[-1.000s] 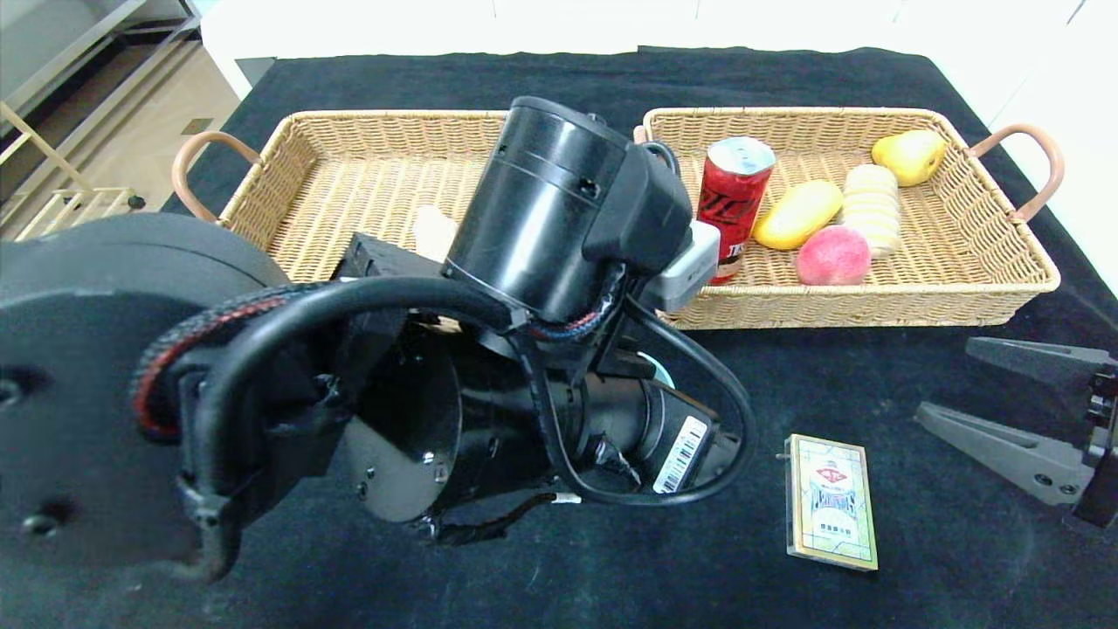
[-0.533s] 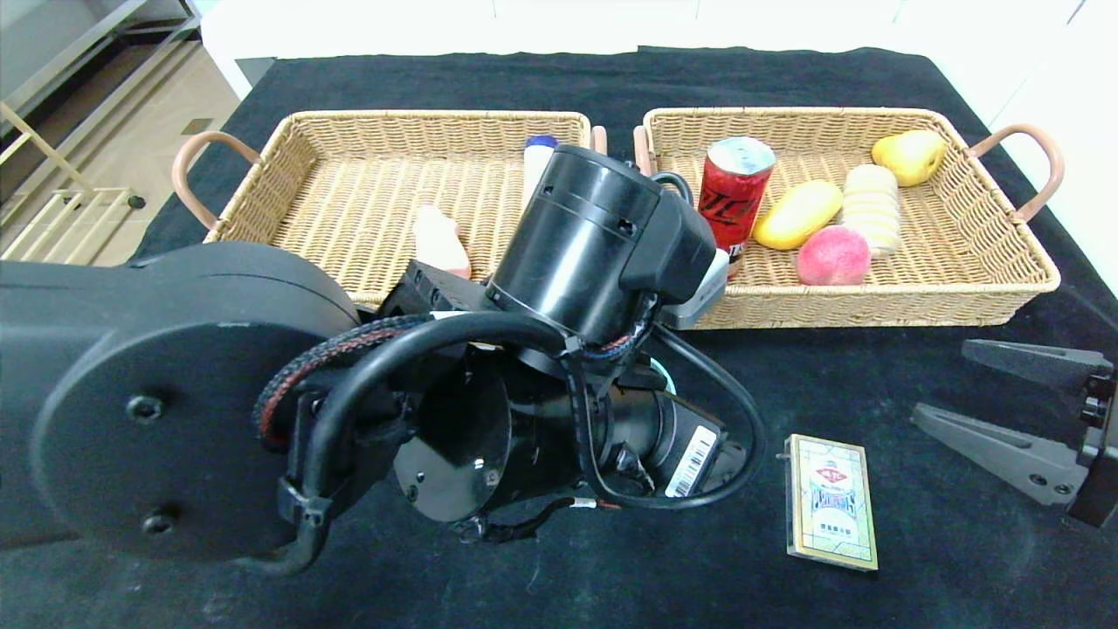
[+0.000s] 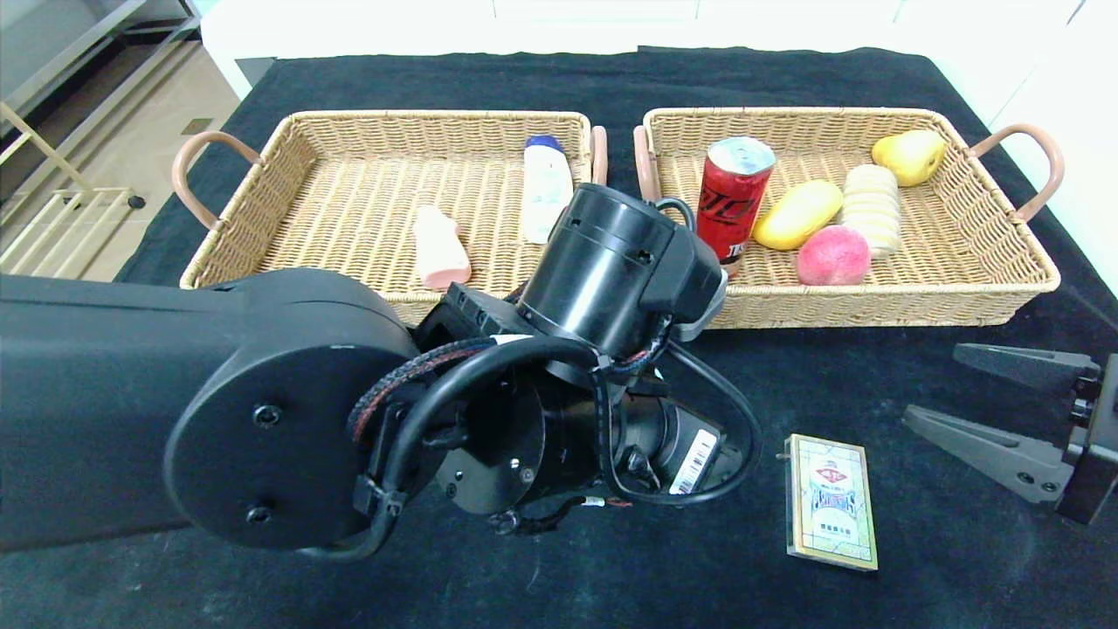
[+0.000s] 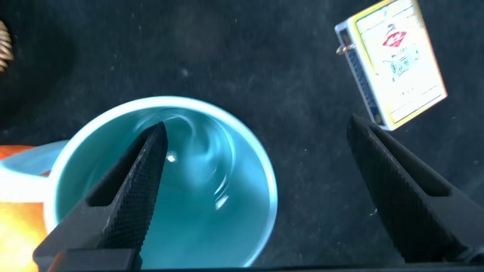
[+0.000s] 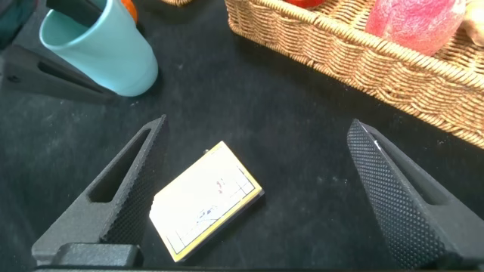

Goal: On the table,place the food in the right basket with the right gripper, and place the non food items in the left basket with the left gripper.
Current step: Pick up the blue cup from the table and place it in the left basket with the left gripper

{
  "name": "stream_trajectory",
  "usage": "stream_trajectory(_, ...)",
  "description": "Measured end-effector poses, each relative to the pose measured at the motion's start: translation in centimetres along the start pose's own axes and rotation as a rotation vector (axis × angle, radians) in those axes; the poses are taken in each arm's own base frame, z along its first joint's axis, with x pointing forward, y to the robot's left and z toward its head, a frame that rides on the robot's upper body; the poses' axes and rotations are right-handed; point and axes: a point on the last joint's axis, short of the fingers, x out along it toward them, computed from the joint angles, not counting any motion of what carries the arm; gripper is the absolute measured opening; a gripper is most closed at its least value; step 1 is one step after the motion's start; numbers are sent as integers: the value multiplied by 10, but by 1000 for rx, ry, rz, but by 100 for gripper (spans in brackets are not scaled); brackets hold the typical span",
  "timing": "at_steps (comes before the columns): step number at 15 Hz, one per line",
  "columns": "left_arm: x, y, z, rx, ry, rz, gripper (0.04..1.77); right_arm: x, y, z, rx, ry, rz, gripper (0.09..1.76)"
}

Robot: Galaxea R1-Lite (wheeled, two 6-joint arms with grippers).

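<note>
While the left arm fills the middle of the head view, its gripper is hidden under it; the card box (image 3: 831,500) lies flat on the black table (image 3: 873,367), well apart from both baskets. The left basket (image 3: 262,183) holds a pink bottle (image 3: 439,247) and a white bottle (image 3: 545,186); the right basket (image 3: 1004,288) holds a red can (image 3: 732,199) and fruit. The right gripper (image 3: 996,406) hangs idle near the table's right edge, jaws spread.

From the left wrist, the left gripper (image 4: 265,196) stands wide open over a blue cup (image 4: 162,185), one finger (image 4: 132,189) inside the cup, the other outside past the rim, nearer the card box (image 4: 393,64). To grip well, I judge it should drop lower so the pads pinch the wall below the rim, then close squarely. An orange object beside the cup leaves little room on that side.

From the right wrist, the cup (image 5: 98,49) stands upright, near the right basket's front wall (image 5: 340,57); lifting clear of that wall before crossing leftward seems wise.
</note>
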Motion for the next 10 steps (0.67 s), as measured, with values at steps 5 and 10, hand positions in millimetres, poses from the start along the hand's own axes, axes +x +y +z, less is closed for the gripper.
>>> stream_trajectory(5, 4, 1, -2, -3, 9, 3, 131, 2, -1, -2, 5, 9, 2, 171)
stream_trajectory(10, 6, 0, -1, -3, 11, 3, 67, 2, -1, -2, 6, 10, 3, 171)
